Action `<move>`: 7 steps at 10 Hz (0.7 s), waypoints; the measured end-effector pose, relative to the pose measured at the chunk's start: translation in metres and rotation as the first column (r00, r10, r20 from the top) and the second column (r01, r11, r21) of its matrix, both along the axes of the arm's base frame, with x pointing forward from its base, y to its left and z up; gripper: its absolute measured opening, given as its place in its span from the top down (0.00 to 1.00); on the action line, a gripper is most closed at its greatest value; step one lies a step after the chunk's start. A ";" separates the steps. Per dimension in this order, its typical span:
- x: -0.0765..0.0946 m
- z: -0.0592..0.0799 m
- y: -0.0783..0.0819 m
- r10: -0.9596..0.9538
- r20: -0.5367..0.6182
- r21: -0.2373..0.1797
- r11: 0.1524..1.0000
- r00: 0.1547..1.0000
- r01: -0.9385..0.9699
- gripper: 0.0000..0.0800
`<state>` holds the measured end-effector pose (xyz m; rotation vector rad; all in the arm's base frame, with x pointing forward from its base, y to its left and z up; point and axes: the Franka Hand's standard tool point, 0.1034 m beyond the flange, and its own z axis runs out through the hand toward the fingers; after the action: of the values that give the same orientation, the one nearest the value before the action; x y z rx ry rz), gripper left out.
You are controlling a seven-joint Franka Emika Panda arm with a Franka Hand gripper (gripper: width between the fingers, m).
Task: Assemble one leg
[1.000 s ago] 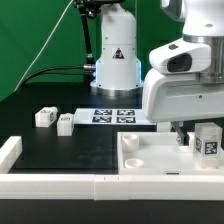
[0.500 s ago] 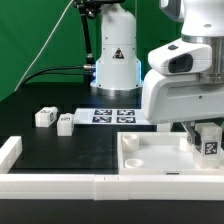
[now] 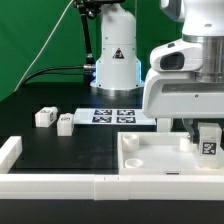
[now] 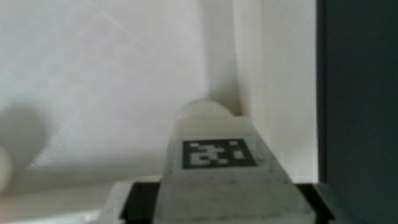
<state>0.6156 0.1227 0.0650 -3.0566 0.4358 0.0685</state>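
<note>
While my hand [image 3: 208,140] grips the stubby white plastic leg [image 3: 209,143] (fingers closed on it), I'm seating it. Next, I judge, comes more turning to screw it into the large white square panel [image 3: 150,160].

Leg [image 3: 208,143] in pincer [image 3: 207,131] above white panel [image 3: 150,158], exterior view's right.

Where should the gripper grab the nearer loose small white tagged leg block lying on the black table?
Come from above onto the small white leg block: close across its flat side faces. It lies apart from its twin, leaving room for the fingers.
</note>
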 end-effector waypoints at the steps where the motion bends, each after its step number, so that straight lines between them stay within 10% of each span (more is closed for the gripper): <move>1: 0.000 0.000 0.000 -0.161 -0.004 -0.006 0.987 0.987 0.161 0.64; 7: 0.004 0.000 0.002 -0.810 -0.021 -0.005 0.586 0.586 0.810 0.64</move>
<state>0.6195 0.1242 0.0653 -2.5102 1.7700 0.0564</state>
